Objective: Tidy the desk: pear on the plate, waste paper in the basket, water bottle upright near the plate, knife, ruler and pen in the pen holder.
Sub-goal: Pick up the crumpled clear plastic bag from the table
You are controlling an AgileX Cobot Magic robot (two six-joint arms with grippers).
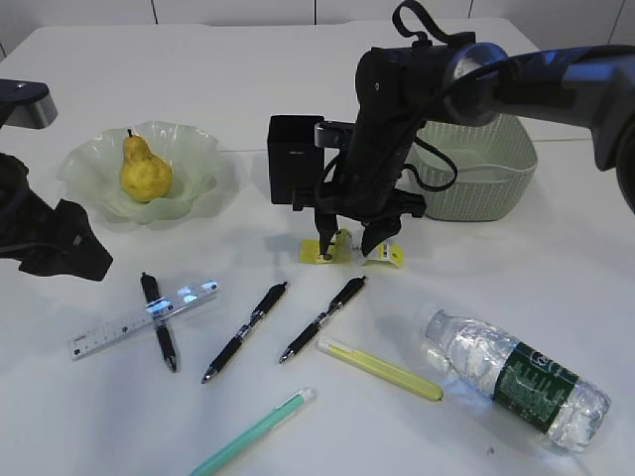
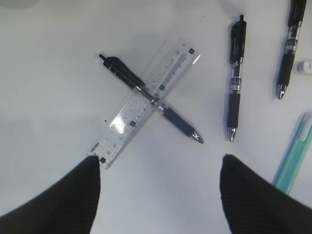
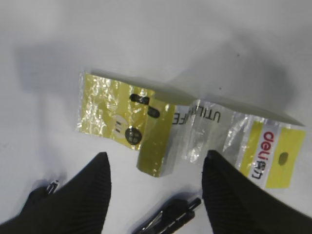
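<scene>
Right hand [image 1: 352,245] hovering open, empty | crumpled yellow-and-clear plastic wrapper [image 3: 180,136] lying directly beneath you, long axis crossing the gap (left hand [image 2: 158,187] open, empty, farther)

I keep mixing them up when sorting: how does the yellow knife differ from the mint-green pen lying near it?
The knife is pale yellow; the mint-green pen is teal with a whitish tip. The knife runs down to the right, the mint-green pen down to the left. The knife looks slightly thicker. Both are slim and lie flat on the desk.
</scene>
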